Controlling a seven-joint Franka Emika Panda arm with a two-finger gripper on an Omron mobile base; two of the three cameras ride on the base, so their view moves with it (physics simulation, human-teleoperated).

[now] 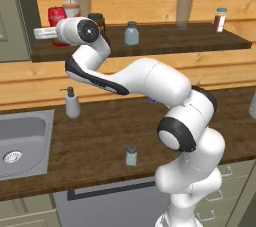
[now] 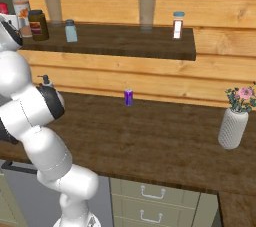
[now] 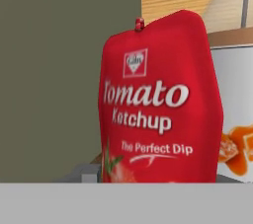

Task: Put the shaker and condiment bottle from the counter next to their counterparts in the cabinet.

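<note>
Two pale blue-grey translucent shakers with grey caps are in front of you: one (image 1: 131, 156) stands on the dark brown wood-grain table (image 1: 100, 136) at lower centre of the left base view, near the front edge and well apart from the steel sink (image 1: 22, 138); the other (image 1: 131, 33) stands on the dark brown open shelf (image 1: 175, 38) at upper centre. The flat red ketchup bottle (image 3: 158, 104) is at the shelf's far left end, in the upper left of the left base view, upright, just beside the tall clear orange-labelled bottle with a thin black spout (image 1: 70, 1). The white robot hand (image 1: 45, 33) sits right in front of the red bottle, and the hand view looks at its label from very close. Its fingers are hidden, so you cannot tell whether they are clenched on the bottle or released. A dark brown jar (image 1: 96, 21) stands to the right of the tall bottle.
</note>
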